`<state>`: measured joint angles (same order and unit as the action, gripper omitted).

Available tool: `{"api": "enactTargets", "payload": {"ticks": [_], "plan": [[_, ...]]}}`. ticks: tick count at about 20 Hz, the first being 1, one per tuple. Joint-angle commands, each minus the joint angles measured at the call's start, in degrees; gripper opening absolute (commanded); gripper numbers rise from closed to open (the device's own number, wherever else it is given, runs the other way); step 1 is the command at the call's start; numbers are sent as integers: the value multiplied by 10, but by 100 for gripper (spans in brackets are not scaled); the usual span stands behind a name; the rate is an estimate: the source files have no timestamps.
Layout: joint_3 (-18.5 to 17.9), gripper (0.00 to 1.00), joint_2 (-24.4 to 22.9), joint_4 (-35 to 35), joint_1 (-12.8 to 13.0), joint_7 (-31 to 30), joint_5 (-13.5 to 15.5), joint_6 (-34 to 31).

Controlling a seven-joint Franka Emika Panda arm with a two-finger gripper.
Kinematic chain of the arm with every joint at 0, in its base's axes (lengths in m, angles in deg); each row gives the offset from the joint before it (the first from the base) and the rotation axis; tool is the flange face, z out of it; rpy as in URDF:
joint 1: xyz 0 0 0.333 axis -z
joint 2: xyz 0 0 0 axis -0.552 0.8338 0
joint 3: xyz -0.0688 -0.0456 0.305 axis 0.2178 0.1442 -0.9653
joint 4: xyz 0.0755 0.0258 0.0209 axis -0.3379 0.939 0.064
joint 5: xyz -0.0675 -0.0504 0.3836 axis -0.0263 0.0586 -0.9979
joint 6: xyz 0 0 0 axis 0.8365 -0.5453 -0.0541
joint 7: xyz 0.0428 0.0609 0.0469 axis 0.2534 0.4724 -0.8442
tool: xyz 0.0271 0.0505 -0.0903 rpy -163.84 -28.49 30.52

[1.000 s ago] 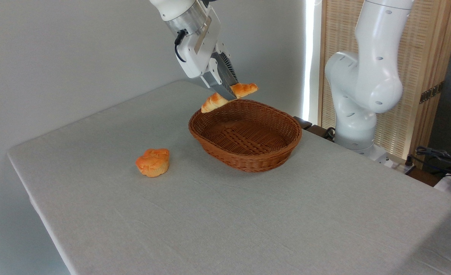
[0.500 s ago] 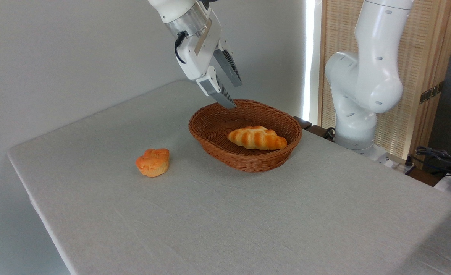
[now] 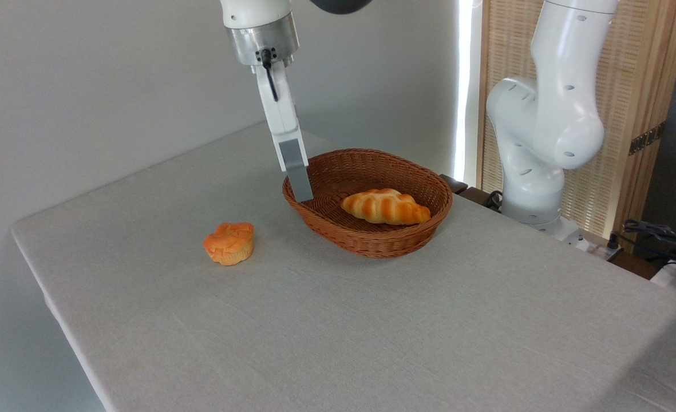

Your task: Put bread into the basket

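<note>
A pale grey cloth-covered table (image 3: pixel 372 320) stands against a plain white wall (image 3: pixel 86 86). It bears one reddish-brown woven wicker basket (image 3: pixel 372 243) holding one golden braided bread loaf (image 3: pixel 384 207), and one orange muffin (image 3: pixel 229 242). The white gripper (image 3: pixel 301 194) hangs edge-on at the basket's left rim; I cannot tell its spread.

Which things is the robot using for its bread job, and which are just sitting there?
Part of the job:
- bread, lying in the basket
- basket
- end effector
- muffin on the table

Just sitting there:
- nothing else on the table
</note>
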<state>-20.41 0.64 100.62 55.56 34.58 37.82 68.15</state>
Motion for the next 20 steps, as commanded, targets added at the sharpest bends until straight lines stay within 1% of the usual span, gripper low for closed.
{"api": "enactTargets", "payload": {"ticks": [1,2,4,5,7,8,10,12,13,14,15,16,20], "plan": [[-24,100,41,-56,5,-142,-10,18],[-30,100,53,-73,5,-175,-12,18],[-31,100,82,-104,5,-236,-15,18],[-31,100,97,-116,5,-261,-25,18],[-30,100,110,-127,5,-284,-59,20],[-30,100,111,-127,5,-284,-59,24],[-31,100,112,-127,5,-283,-55,46],[-30,100,115,-127,5,-282,-52,45],[-31,100,115,-127,5,-282,-44,44],[-34,100,115,-127,4,-282,-22,43],[-49,100,114,-128,4,-279,2,43],[-61,100,114,-128,3,-278,18,43],[-63,100,113,-144,3,-282,21,39]]}}
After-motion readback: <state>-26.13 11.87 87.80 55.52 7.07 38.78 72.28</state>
